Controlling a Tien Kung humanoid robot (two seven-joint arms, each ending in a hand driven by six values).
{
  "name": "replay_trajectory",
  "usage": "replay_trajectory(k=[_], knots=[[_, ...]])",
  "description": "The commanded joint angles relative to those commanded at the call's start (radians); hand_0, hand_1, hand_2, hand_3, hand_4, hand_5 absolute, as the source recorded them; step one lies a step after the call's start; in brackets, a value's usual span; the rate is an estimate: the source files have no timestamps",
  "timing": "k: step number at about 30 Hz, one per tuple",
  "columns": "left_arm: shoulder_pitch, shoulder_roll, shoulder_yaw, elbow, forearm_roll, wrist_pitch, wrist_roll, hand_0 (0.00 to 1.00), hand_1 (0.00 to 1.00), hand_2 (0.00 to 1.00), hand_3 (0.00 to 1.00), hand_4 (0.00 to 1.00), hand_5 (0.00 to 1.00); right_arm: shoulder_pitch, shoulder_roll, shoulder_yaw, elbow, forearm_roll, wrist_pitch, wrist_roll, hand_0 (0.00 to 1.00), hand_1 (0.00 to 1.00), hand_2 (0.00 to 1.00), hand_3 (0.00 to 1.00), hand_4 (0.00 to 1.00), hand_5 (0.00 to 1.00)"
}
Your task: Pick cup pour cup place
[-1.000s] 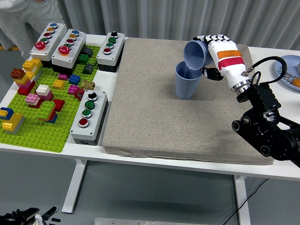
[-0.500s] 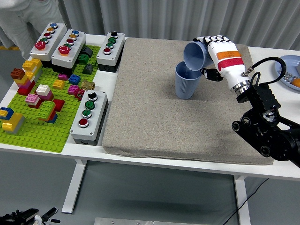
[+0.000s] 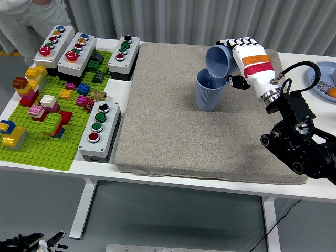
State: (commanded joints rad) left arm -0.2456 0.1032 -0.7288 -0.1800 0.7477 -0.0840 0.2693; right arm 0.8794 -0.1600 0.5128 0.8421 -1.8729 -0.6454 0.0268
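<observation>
A light blue cup (image 3: 218, 61), clasped in the fingers of the right hand (image 3: 247, 58), is tipped mouth-down over a second blue cup (image 3: 208, 92) standing upright on the far part of a grey-beige mat (image 3: 205, 142). The mat covers most of the white table (image 3: 157, 176). At its left lie a green brick baseplate (image 3: 47, 113) and grey button boxes (image 3: 100, 131), at the right edge a blue plate (image 3: 324, 79); pale curtains (image 3: 184, 21) hang behind.

White table (image 3: 157, 176) on grey floor (image 3: 173, 220); pale curtain (image 3: 178, 21) behind.
</observation>
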Motion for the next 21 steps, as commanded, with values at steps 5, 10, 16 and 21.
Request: replay_trajectory(k=[5, 10, 16, 21], knots=[[-0.002, 0.000, 0.002, 0.000, -0.001, 0.000, 0.000, 0.768, 0.785, 0.824, 0.702, 0.513, 0.998, 0.011, -0.005, -0.024, -0.005, -0.007, 0.000, -0.002, 0.857, 0.708, 0.575, 0.601, 0.747, 0.130], [-0.003, 0.000, 0.002, 0.000, -0.003, 0.000, 0.000, 0.768, 0.785, 0.824, 0.702, 0.513, 0.998, 0.019, -0.011, -0.043, -0.010, -0.012, 0.000, -0.004, 0.857, 0.708, 0.575, 0.601, 0.747, 0.130], [-0.001, 0.001, 0.003, 0.000, -0.006, 0.001, -0.001, 0.768, 0.784, 0.824, 0.701, 0.513, 0.998, 0.022, -0.011, -0.051, -0.019, -0.010, 0.000, -0.003, 0.858, 0.712, 0.576, 0.603, 0.748, 0.131], [-0.002, 0.001, 0.001, 0.000, -0.002, 0.001, -0.001, 0.769, 0.784, 0.824, 0.704, 0.513, 0.998, 0.025, -0.014, -0.051, -0.019, -0.014, 0.000, -0.006, 0.859, 0.713, 0.579, 0.603, 0.749, 0.130]])
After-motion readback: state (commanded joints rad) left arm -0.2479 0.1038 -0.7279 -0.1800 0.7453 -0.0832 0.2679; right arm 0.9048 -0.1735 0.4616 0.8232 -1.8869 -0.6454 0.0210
